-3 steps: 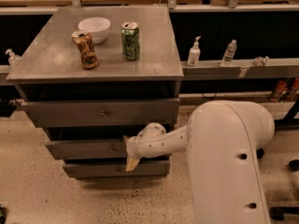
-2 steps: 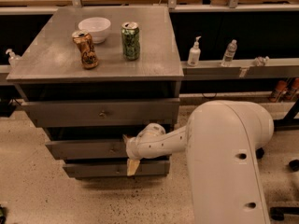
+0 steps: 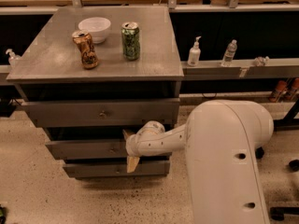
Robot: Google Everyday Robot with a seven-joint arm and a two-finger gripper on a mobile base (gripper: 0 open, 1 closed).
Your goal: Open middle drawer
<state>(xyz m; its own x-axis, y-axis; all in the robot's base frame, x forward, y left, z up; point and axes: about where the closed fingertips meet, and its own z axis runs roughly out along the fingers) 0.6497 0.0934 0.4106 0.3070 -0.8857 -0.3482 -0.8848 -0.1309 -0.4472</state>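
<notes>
The middle drawer (image 3: 84,149) is a grey front panel with a small round knob (image 3: 112,149), between the taller top drawer (image 3: 70,113) and the slimmer bottom drawer (image 3: 93,170). My gripper (image 3: 130,149) is at the right part of the middle drawer's front, just right of the knob. It is open: one tan finger is at the panel's upper edge and the other fingertip (image 3: 132,164) is below its lower edge. A dark gap shows above the middle drawer.
On the grey cabinet top (image 3: 56,59) stand a white bowl (image 3: 95,28), a brown can (image 3: 85,49) and a green can (image 3: 131,41). My bulky white arm (image 3: 224,162) fills the right foreground. A pump bottle (image 3: 194,52) and a water bottle (image 3: 229,52) stand on the ledge behind.
</notes>
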